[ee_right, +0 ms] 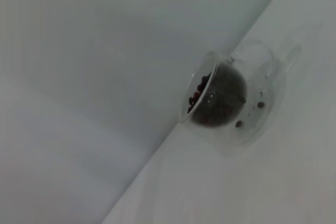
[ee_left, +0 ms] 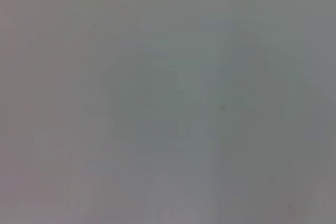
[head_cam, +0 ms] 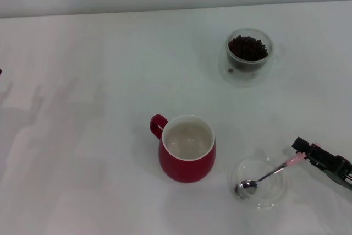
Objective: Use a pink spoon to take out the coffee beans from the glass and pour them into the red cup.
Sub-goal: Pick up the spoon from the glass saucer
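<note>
The red cup [head_cam: 187, 149] stands upright in the middle of the table, its cream inside bare and its handle pointing to the far left. The glass [head_cam: 249, 56] with the coffee beans [head_cam: 248, 47] stands at the back right; it also shows in the right wrist view [ee_right: 226, 98]. The pink spoon [head_cam: 269, 174] lies with its metal bowl in a flat clear dish [head_cam: 272, 197] at the front right. My right gripper [head_cam: 306, 155] is at the spoon's pink handle end, its fingers still part open. My left gripper is out of view.
The white table [head_cam: 82, 136] runs back to a pale wall. Loose beans lie by the glass's foot. The left wrist view shows only bare pale wall [ee_left: 168, 98].
</note>
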